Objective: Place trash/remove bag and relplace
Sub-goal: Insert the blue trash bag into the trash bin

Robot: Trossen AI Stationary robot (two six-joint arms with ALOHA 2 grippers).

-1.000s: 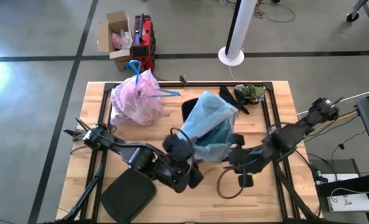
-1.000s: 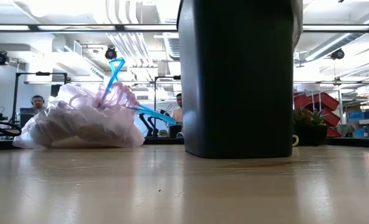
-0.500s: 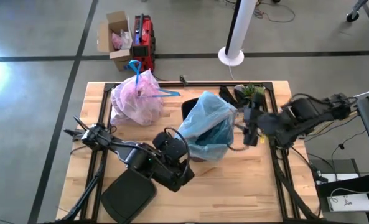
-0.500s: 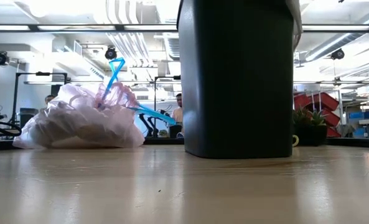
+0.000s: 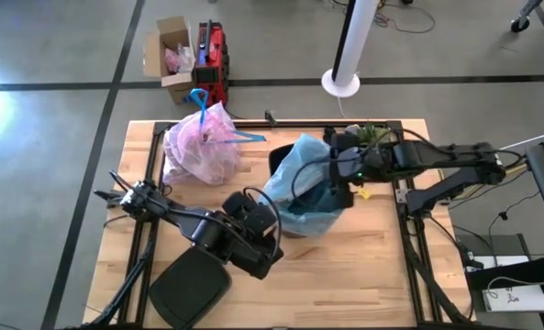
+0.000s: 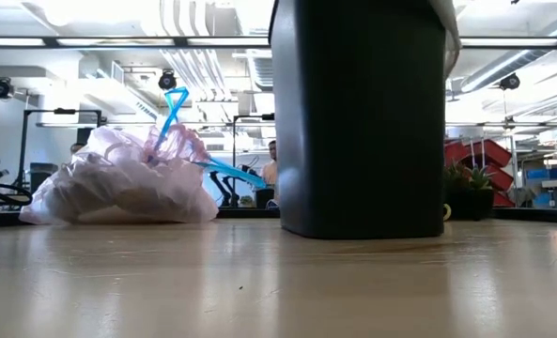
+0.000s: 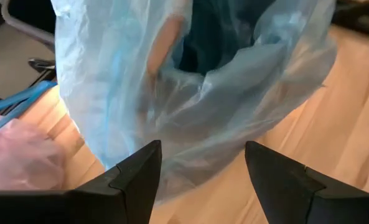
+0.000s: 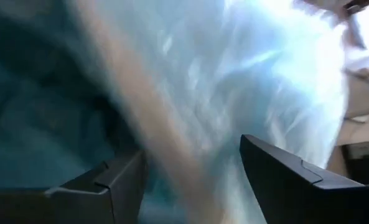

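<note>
**Bag tied off at the far left, blue liner on the bin**

The bag (image 5: 202, 144), pinkish-white and full, lies on the far left part of the table (image 5: 382, 275), with its blue drawstring (image 5: 198, 99) sticking up. In the low view I see it resting on the wood, well apart from the bin (image 6: 358, 117).

The bin stands near the middle of the table and a light blue liner (image 5: 306, 183) is draped over its top, loose and crumpled, hanging down the side.

My right gripper (image 5: 338, 176) is at the far right edge of the bin, against the blue plastic. In its wrist view the fingers (image 8: 296, 186) stand apart with blue film between them, but I cannot tell whether they hold it.

My left gripper (image 5: 264, 240) is just beside the bin on the near side. Its fingers (image 7: 137, 180) are spread wide and point at the liner, with nothing held.

A black lid (image 5: 189, 289) lies on the near left corner.
</note>
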